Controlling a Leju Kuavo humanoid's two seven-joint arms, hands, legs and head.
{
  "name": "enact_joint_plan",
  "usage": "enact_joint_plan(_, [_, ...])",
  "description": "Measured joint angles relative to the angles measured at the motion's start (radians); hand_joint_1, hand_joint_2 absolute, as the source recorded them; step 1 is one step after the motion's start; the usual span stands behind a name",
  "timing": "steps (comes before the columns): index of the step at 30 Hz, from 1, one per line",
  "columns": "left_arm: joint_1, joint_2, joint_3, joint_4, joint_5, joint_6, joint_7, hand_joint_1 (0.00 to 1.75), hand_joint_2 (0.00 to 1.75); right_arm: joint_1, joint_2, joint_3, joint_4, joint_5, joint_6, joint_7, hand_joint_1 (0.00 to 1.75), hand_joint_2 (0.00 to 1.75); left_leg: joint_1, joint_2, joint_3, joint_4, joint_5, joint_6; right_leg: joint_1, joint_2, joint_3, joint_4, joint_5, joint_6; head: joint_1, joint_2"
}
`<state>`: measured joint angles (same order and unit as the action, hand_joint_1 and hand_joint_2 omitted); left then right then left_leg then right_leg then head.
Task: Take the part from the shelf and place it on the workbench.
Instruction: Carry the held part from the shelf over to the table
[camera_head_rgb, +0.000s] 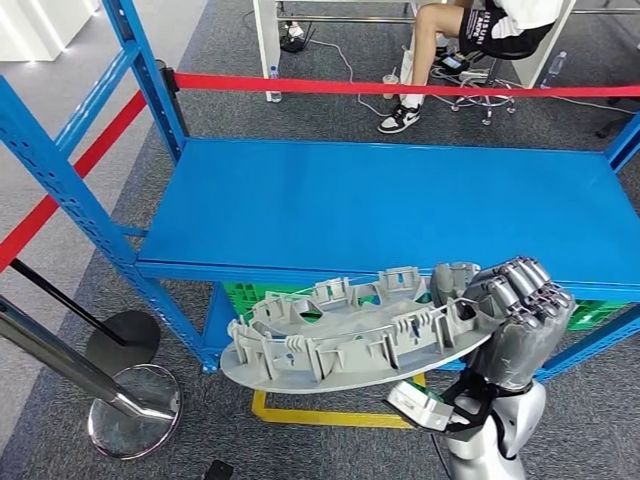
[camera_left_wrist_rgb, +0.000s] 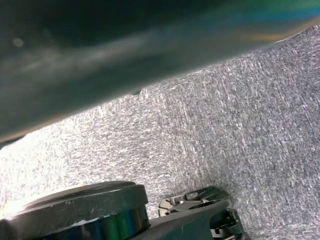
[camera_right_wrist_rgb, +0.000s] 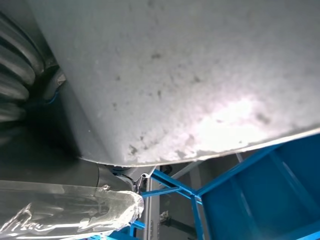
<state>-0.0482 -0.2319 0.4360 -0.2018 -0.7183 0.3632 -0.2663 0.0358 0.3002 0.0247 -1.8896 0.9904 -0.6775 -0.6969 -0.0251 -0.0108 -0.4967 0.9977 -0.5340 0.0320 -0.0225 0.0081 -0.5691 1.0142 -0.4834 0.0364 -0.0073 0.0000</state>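
Observation:
The part is a long grey plastic panel with ribs and clips on its upper face. My right hand grips its right end and holds it level in the air, in front of the blue shelf and just below the shelf's front edge. In the right wrist view the part's smooth grey underside fills most of the picture, with my hand's ribbed cover beside it.
A green crate sits under the shelf board. Blue shelf uprights stand at left. Red barrier tape runs behind the shelf, with stanchion bases on the carpet at lower left. A seated person's leg is behind the tape.

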Motion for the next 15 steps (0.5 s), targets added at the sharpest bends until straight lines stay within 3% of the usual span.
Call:
enact_joint_plan(2, [-0.001,-0.001,0.000,0.000,-0.001,0.000,0.000,0.00,0.00,0.003,0.000,-0.003,-0.006,-0.001,0.000,0.000,1.75,1.75,0.005,0.003,0.004,-0.016,0.012,0.012,0.001,-0.001,-0.009,0.009,-0.008,0.006,0.001,0.000])
enact_joint_plan(3, [-0.002,-0.002,0.000,0.000,-0.002,0.000,0.000,0.00,0.00,0.003,0.000,-0.004,-0.009,-0.002,0.000,0.000,1.75,1.75,0.008,0.005,0.006,-0.023,0.018,0.017,0.002,-0.001,-0.023,0.036,-0.025,0.008,0.002,0.000])
enact_joint_plan(6, [-0.003,-0.004,0.000,0.000,-0.002,0.000,0.000,0.00,0.00,0.006,-0.001,-0.008,-0.011,-0.002,0.000,0.000,1.75,1.75,0.010,0.009,0.006,-0.027,0.026,0.022,0.003,-0.002,-0.111,0.217,-0.111,0.011,0.003,0.000])
enact_joint_plan(7, [-0.002,-0.005,0.000,0.000,-0.002,-0.001,0.000,0.00,0.00,0.008,-0.001,-0.009,-0.011,-0.002,0.000,0.000,1.75,1.75,0.010,0.009,0.006,-0.027,0.025,0.022,0.002,-0.002,-0.133,0.262,-0.121,0.012,0.003,0.000])
enact_joint_plan(8, [-0.003,-0.005,0.000,0.000,-0.002,-0.001,0.000,0.00,0.00,0.009,-0.001,-0.011,-0.011,-0.002,0.000,0.000,1.75,1.75,0.010,0.009,0.006,-0.026,0.025,0.022,0.002,-0.003,-0.139,0.271,-0.109,0.014,0.003,0.000])
enact_joint_plan(10, [-0.003,-0.006,0.000,0.000,-0.003,-0.005,0.000,0.00,0.00,0.011,-0.001,-0.013,-0.011,-0.001,0.000,0.000,1.75,1.75,0.011,0.008,0.007,-0.021,0.020,0.016,0.000,-0.006,-0.097,0.178,-0.038,0.014,0.003,0.000])
enact_joint_plan(12, [-0.003,-0.003,0.000,0.000,-0.004,-0.027,-0.003,0.00,0.00,0.011,-0.001,-0.013,-0.011,0.001,0.000,0.000,1.75,1.75,0.010,0.007,0.001,-0.012,0.012,0.005,0.001,-0.009,-0.036,0.065,0.008,0.011,0.003,0.000])
enact_joint_plan(15, [-0.005,0.016,0.000,0.000,-0.005,-0.083,-0.016,0.00,0.00,0.010,0.000,-0.013,-0.011,0.015,0.000,0.000,1.75,1.75,0.007,0.007,-0.010,0.002,0.009,-0.007,0.005,-0.005,-0.019,0.025,0.005,-0.005,-0.001,0.000])
